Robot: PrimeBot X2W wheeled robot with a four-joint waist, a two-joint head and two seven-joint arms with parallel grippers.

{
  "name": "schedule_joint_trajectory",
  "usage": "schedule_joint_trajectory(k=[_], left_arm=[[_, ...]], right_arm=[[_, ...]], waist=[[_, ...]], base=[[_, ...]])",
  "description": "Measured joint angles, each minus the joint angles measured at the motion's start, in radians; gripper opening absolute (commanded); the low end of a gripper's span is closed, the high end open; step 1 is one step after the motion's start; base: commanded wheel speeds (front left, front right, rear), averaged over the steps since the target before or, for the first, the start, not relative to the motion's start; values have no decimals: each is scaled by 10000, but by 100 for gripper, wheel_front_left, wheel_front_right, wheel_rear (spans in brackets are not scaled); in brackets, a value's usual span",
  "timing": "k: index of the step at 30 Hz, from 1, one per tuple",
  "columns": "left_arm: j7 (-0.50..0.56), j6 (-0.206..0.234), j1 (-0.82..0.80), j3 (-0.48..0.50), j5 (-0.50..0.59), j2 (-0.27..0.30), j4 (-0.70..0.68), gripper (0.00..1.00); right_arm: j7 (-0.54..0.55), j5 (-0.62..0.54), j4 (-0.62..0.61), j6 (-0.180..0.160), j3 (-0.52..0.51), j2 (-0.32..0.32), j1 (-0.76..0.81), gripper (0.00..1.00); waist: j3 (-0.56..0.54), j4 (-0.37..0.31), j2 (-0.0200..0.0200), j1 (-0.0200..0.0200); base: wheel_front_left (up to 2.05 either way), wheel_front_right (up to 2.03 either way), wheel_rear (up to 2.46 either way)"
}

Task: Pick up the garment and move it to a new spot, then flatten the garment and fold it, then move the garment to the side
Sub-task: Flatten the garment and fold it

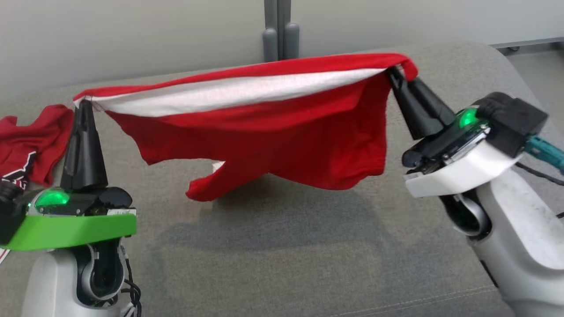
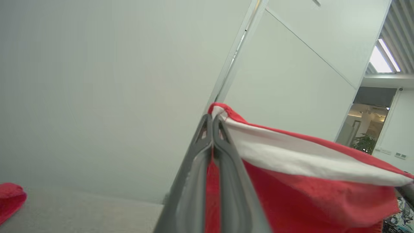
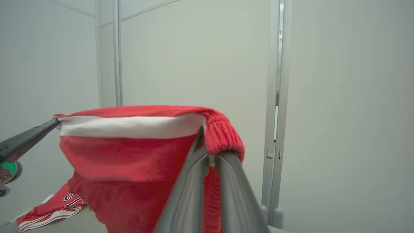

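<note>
- Garment (image 1: pixel 264 132): red, with a white inner band along its top edge. It hangs in the air, stretched between the two arms above the grey fabric surface (image 1: pixel 286 255).
- Left end effector (image 1: pixel 82 105): fingers pressed together on the band's left corner, pointing up.
- Right end effector (image 1: pixel 390 74): closed on the band's right corner, fingers tilted up and to the left.
- Key relation: the band is the long axis. It runs left to right, and its right end sits higher and farther back in the head view. Each arm holds one end, so neither is nearer, and the cloth drapes below and between them.
- The lowest fold dangles left of centre with a shadow under it. I can't tell whether it touches the surface.
- My judgement: laying it flat means lowering both ends together and keeping the band taut.
- Surface: bare in front of the robot, with a second red garment (image 1: pixel 31 141) crumpled at the far left, well clear.
- Room: a pale wall (image 1: pixel 132 35) with a grey post (image 1: pixel 280 35) close behind.
</note>
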Motion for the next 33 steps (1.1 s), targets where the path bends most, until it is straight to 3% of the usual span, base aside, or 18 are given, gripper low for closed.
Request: schedule_joint_trajectory(k=[5,11,15,18,21,22,24,26,30,33], left_arm=[[-17,-2,8,-194,44,52,-1425,0],[596,-2,347,-811,188,355,-1902,0],[1300,4,456,-851,-73,401,-1327,0],[1837,236,-186,-671,-382,416,-531,0],[2023,694,-1863,-17,-502,518,-12,0],[2023,694,-1863,-17,-502,518,-12,0],[1795,913,-4137,485,-527,441,-255,0],[1703,938,-5341,531,-535,372,-527,0],[1766,940,-5792,353,-616,359,-416,0],[2180,794,-5116,-322,-625,351,232,0]], right_arm=[[-4,119,-1695,0,-583,-663,2,0],[370,1151,-2140,0,222,-1478,704,0],[1421,2011,-1484,0,828,-1724,431,0],[2136,2272,-525,0,1014,-1639,-862,0],[2380,1916,230,2,251,-1145,-3201,0],[2380,1916,230,2,251,-1145,-3201,0],[2059,1544,240,-42,-748,-729,-5597,0],[1850,1262,280,-46,-938,-742,-6613,0],[2054,1127,932,-19,-468,-930,-6729,0],[2688,1360,2057,-17,305,-1024,-5725,0]], waist=[[-227,-449,0,-1],[-173,-620,0,0],[132,-609,0,0],[432,-601,0,0],[752,-578,0,0],[752,-578,0,0],[1031,-484,0,0],[1150,-338,0,0],[1285,-62,0,0],[1415,215,0,0]], base=[[0,0,0],[0,0,0],[0,0,0],[0,0,0],[0,0,0],[0,0,0],[0,0,0],[0,0,0],[0,0,0],[0,0,0]])
